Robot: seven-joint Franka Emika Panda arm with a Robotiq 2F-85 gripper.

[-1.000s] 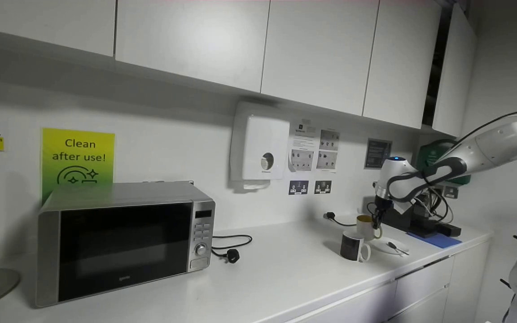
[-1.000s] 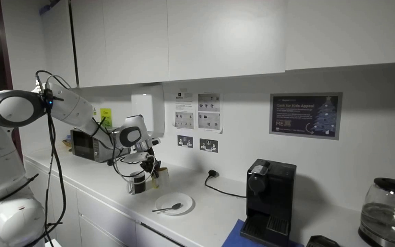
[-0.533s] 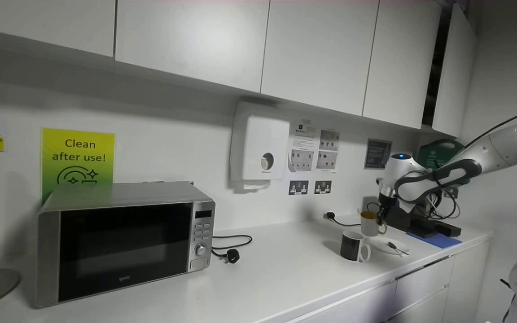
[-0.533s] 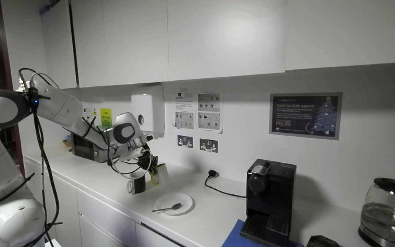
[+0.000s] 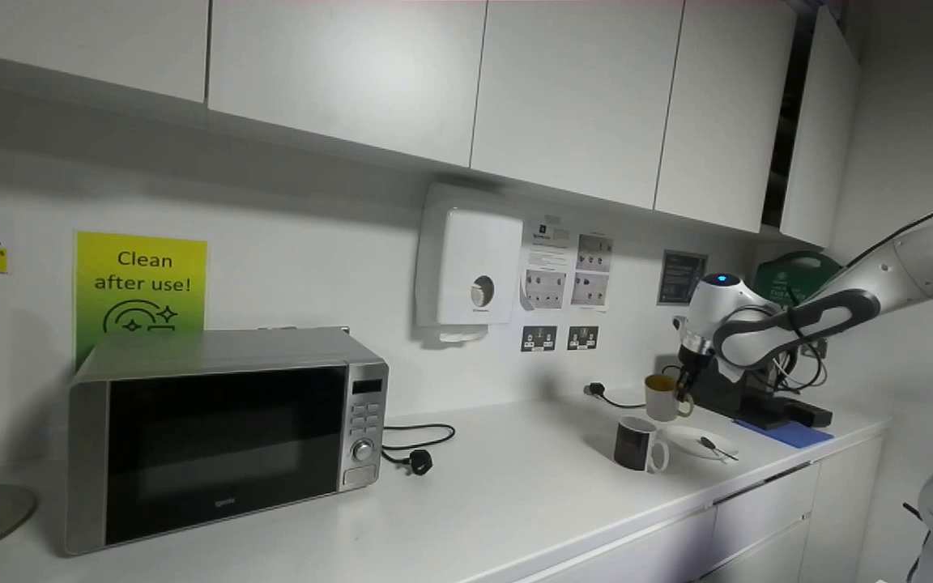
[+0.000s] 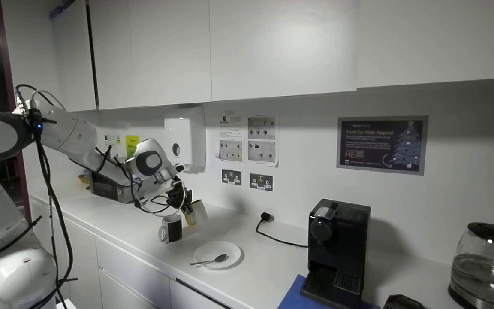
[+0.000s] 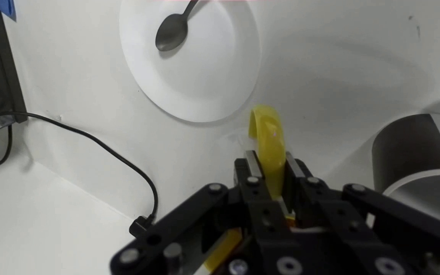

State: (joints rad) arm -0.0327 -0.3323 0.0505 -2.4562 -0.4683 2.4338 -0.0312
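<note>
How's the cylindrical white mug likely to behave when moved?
The cylindrical white ceramic-looking mug is probably stiff but chippable. Its glossy, curved yellow handle may slip in the tool. Held off-centre and tilted, the mug may swing.

In an exterior view I've got my gripper (image 6: 189, 210) left of centre, holding a mug (image 6: 200, 212), with the second mug (image 6: 174, 229) just lower left of it, standing on the countertop (image 6: 264, 264). I think the held one hangs clear of the surface, but it's small from here. The plate (image 6: 217, 246) sits below and right, spoon (image 6: 220, 258) on it. Further right there's the coffee machine (image 6: 345, 244) on a mat (image 6: 294, 296), then the jug (image 6: 485, 268) in the lower right. My wrist view puts the held mug's handle (image 7: 271, 139) near the centre, plate up top, second mug at the right edge. The microwave (image 5: 223, 453) is lower left in an exterior view, under the cupboards (image 5: 353, 73).
</note>
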